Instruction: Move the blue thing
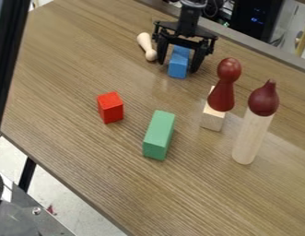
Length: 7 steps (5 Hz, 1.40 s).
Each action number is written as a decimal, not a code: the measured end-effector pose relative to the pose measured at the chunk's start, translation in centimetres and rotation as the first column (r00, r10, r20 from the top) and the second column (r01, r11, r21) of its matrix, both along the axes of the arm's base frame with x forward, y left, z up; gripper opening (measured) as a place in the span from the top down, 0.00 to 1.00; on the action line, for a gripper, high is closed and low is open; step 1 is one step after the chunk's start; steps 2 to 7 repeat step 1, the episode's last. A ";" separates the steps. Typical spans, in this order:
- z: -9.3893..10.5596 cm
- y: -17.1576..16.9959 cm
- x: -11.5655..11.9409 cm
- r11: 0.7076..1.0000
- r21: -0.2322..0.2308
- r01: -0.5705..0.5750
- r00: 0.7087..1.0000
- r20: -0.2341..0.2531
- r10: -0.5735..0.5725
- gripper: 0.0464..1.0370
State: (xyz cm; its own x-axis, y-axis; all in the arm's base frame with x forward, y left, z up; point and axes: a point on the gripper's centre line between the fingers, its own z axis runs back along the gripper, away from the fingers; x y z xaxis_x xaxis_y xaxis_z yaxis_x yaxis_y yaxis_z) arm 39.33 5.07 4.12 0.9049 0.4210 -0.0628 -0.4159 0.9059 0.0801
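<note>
Take twelve as the far edge of the table and six as the side nearest the camera. At nine to ten o'clock you have the red block (111,108), well apart from your pincer. The wooden peg (147,46) lies near eleven, just beside the pincer. The green block (159,135) is close to the middle, toward six.

Your blue block (178,64) is at twelve to one, directly between the fingers of the pincer (177,68). The pincer is released, one finger at the block's nine o'clock side, the other at its three. The block's long axis runs roughly twelve to six, so the fingers straddle its narrow width, and its near end juts toward six. Your one arm is already in place; closing looks like the next step, if the depth is right.

Farther right, the dark red figure (225,85) is at two, standing on the pale block (212,118) at three. The pale cylinder (250,138) stands toward four.
</note>
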 end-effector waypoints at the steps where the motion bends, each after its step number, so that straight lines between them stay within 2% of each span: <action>1: 4.8 0.4 -0.6 1.000 -0.002 -0.014 0.992 0.123 0.014 0.04; 7: 4.8 0.4 -0.6 1.000 -0.002 -0.014 0.992 0.123 0.014 0.04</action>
